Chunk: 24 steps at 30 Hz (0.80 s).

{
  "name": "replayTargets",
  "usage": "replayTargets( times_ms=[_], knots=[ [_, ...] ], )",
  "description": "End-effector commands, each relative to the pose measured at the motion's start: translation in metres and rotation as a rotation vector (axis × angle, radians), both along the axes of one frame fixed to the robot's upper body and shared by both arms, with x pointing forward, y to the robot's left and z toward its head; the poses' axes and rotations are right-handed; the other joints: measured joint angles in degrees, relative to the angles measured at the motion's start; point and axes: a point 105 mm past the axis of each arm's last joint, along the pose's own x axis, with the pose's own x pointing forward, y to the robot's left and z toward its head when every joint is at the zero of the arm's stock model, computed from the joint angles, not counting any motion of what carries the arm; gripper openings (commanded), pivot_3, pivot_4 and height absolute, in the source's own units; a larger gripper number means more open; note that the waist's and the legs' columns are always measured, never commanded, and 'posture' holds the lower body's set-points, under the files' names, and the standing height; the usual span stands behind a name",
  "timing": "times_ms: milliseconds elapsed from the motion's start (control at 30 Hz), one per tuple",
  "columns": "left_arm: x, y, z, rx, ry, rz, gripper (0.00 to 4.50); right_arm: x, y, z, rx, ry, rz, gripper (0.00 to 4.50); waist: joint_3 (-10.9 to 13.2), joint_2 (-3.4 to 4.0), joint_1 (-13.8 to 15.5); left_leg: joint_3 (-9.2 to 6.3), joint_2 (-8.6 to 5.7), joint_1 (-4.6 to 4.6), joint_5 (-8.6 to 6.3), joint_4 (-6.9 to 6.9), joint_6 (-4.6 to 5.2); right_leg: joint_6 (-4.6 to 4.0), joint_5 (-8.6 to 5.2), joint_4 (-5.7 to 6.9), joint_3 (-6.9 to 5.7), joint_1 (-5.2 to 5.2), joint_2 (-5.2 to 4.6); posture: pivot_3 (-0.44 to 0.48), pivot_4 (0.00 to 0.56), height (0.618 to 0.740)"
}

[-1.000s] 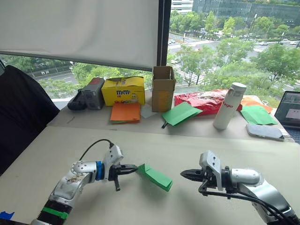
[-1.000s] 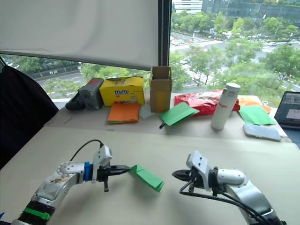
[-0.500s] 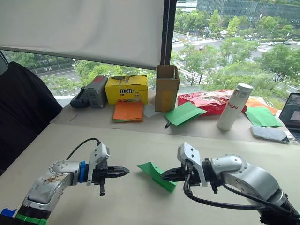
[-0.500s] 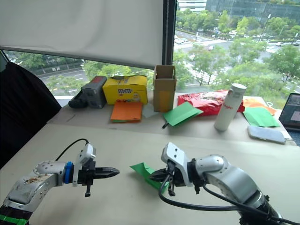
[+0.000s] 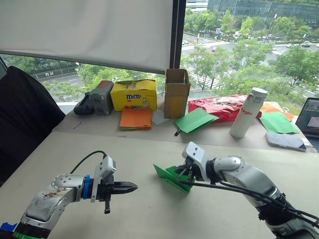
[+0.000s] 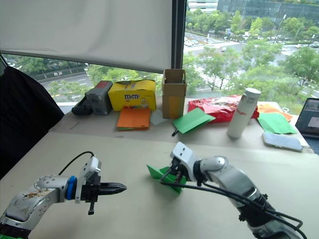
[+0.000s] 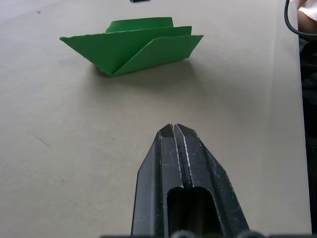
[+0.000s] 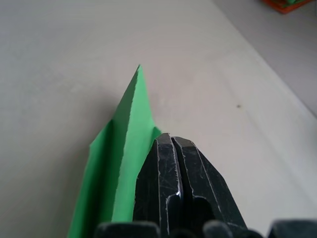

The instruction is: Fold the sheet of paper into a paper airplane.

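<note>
The paper airplane (image 5: 168,175), a folded bright green wedge with its flaps standing up in a V, lies mid-table. It also appears in the left wrist view (image 7: 133,47). My right gripper (image 5: 181,173) is shut, with its tips pressed against the wedge's right-hand flap (image 8: 119,163). No paper shows between its fingers (image 8: 161,163). My left gripper (image 5: 133,187) is shut and holds nothing. It hovers over bare table a short way left of the wedge, pointing at it.
The raised ledge at the back holds orange paper (image 5: 134,118), a yellow box (image 5: 132,95), a cardboard box (image 5: 175,93), green sheets (image 5: 195,120), a red bag (image 5: 219,107), a white bottle (image 5: 246,113), a phone (image 5: 284,141) and a laptop (image 5: 309,117). A black chair (image 5: 25,119) stands at the left.
My left gripper stayed shut and rose a little. My right gripper swung in from the right onto the paper, which now stands tilted with its flaps up.
</note>
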Motion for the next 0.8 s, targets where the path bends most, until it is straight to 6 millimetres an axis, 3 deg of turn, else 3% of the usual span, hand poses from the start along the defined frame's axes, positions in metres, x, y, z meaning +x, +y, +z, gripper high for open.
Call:
replayTargets(
  times_ms=[33,100,167,233,300,400,533,800],
  knots=[
    [0.007,0.000,0.011,-0.007,-0.048,0.009,0.00,0.006,0.011,0.026,0.097,-0.061,-0.012,0.02,0.0,-0.02,-0.1,-0.02,0.03,0.00,0.00,-0.01,0.00,0.00,0.00,0.00,0.00,0.00,0.04,0.000,0.150,0.656],
    [0.011,0.001,0.012,-0.012,-0.053,0.029,0.00,0.009,0.018,0.032,0.092,-0.105,-0.038,0.02,0.0,-0.01,-0.3,-0.05,0.08,0.00,0.00,-0.02,0.00,0.00,0.00,0.02,0.01,0.00,0.08,0.000,0.150,0.656],
    [0.012,0.001,0.012,-0.012,-0.054,0.036,0.00,0.007,0.018,0.026,-0.073,-0.188,-0.060,0.02,0.0,0.06,-0.3,-0.02,0.06,-0.01,0.00,-0.02,0.00,0.00,0.00,0.13,0.04,-0.04,0.06,0.000,0.150,0.656],
    [0.011,0.001,0.011,-0.008,-0.053,0.037,0.00,-0.017,0.031,0.016,-0.065,-0.035,0.071,0.02,0.0,0.05,-0.3,0.02,0.01,-0.03,0.00,0.00,0.00,-0.01,0.00,0.18,0.04,-0.12,-0.01,0.000,0.150,0.656],
    [0.011,0.000,0.009,-0.002,-0.052,0.038,0.00,-0.033,0.035,0.007,-0.047,0.115,0.125,0.60,0.0,0.01,-0.3,0.00,0.02,-0.03,0.00,0.00,0.00,-0.01,0.00,0.17,0.02,-0.11,-0.01,0.000,0.150,0.656],
    [0.011,-0.004,0.008,0.002,-0.054,0.039,0.00,-0.032,0.027,-0.006,-0.153,0.109,0.102,1.51,0.0,0.03,-0.4,-0.02,0.02,-0.02,0.00,0.00,0.00,-0.01,0.00,0.17,0.01,-0.08,-0.02,0.000,0.150,0.656],
    [0.011,-0.008,0.007,0.003,-0.055,0.039,0.00,-0.028,0.027,-0.007,-0.141,0.127,0.060,2.85,0.0,0.02,-0.6,0.00,0.01,0.00,0.00,0.01,0.00,-0.01,0.00,0.16,0.01,-0.09,-0.06,0.000,0.150,0.656],
    [0.012,-0.010,0.010,0.012,-0.059,0.036,0.00,-0.022,0.029,-0.005,-0.066,0.168,0.019,2.85,0.0,0.01,-1.1,-0.02,0.02,0.00,0.01,0.01,0.00,-0.01,0.00,0.20,0.00,-0.08,-0.03,0.000,0.150,0.656]
  ],
)
